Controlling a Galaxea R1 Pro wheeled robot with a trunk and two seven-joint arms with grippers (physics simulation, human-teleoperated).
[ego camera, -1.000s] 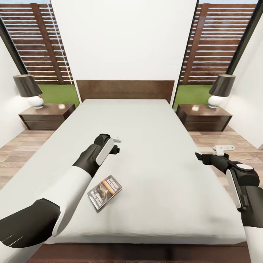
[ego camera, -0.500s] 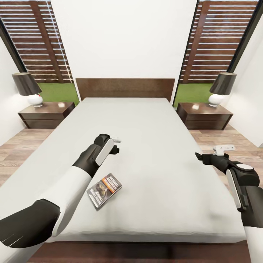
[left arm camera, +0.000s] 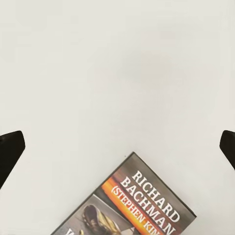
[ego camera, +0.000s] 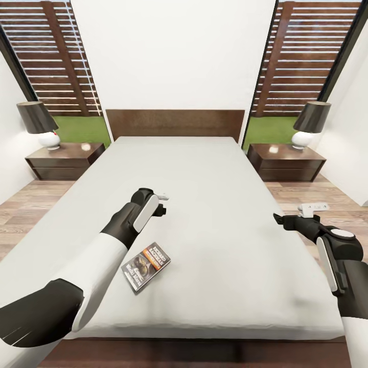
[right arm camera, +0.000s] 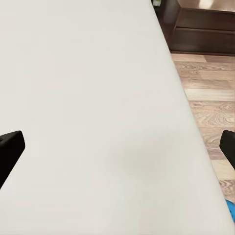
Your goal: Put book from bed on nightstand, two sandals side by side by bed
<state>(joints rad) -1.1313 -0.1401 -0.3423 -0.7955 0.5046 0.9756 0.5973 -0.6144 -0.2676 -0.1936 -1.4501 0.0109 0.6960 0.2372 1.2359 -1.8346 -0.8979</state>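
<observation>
Book (ego camera: 146,267) first: it lies flat on the light-grey mattress of the bed (ego camera: 214,230), near the foot and on my left half, cover up and turned at an angle to the mattress edge. My left gripper (ego camera: 162,202) hangs above the mattress just past the book toward the headboard, and in the left wrist view I see its upper corner (left arm camera: 147,200) low in the frame, between my fingertips (left arm camera: 10,149), which stand wide apart with nothing in them. My right gripper (ego camera: 294,217) hovers over the bed's right edge, its fingertips (right arm camera: 9,147) likewise spread and empty; beyond that edge is wood-plank floor (right arm camera: 205,107) and a sliver of bright blue (right arm camera: 230,208) that I take to be one sandal, though too little shows to be sure. I judge the book thin, light and fairly stiff, a paperback that will not sag much but gives me almost no height to bite on while it lies flat. The soft mattress should help: pressing one finger down beside a long edge ought to let it slip under the cover. I would take it across the narrow width, near the middle of an edge, so it does not swing. Either nightstand (ego camera: 64,159) would serve; the left one is nearer this arm.
</observation>
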